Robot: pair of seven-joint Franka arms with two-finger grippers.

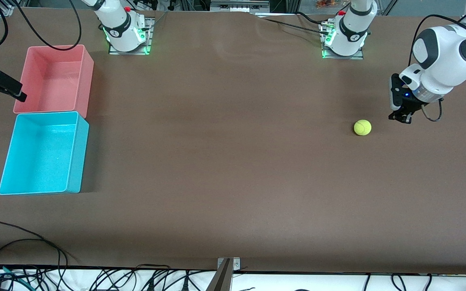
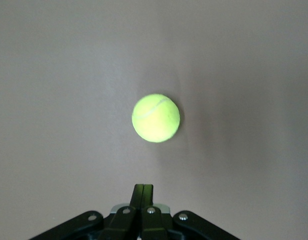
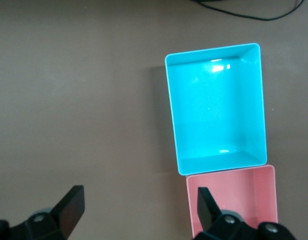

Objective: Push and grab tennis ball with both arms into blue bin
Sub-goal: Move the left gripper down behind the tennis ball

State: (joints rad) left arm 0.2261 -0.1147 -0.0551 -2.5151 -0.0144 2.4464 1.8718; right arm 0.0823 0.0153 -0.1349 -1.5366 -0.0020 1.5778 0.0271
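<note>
The tennis ball (image 1: 362,127) lies on the brown table toward the left arm's end, with nothing touching it. My left gripper (image 1: 399,118) is shut and empty. It hangs low beside the ball, a short gap away, on the side toward the left arm's end of the table. In the left wrist view the ball (image 2: 155,118) sits ahead of the closed fingertips (image 2: 144,188). My right gripper (image 1: 14,92) is open and empty, held high beside the pink bin. The blue bin (image 1: 75,157) is empty; it also shows in the right wrist view (image 3: 172,115), ahead of the open gripper (image 3: 139,200).
An empty pink bin (image 1: 87,76) touches the blue bin and stands farther from the front camera; it also shows in the right wrist view (image 3: 234,181). Black cables (image 1: 22,242) lie along the table's front edge. Brown table (image 1: 225,141) stretches between ball and bins.
</note>
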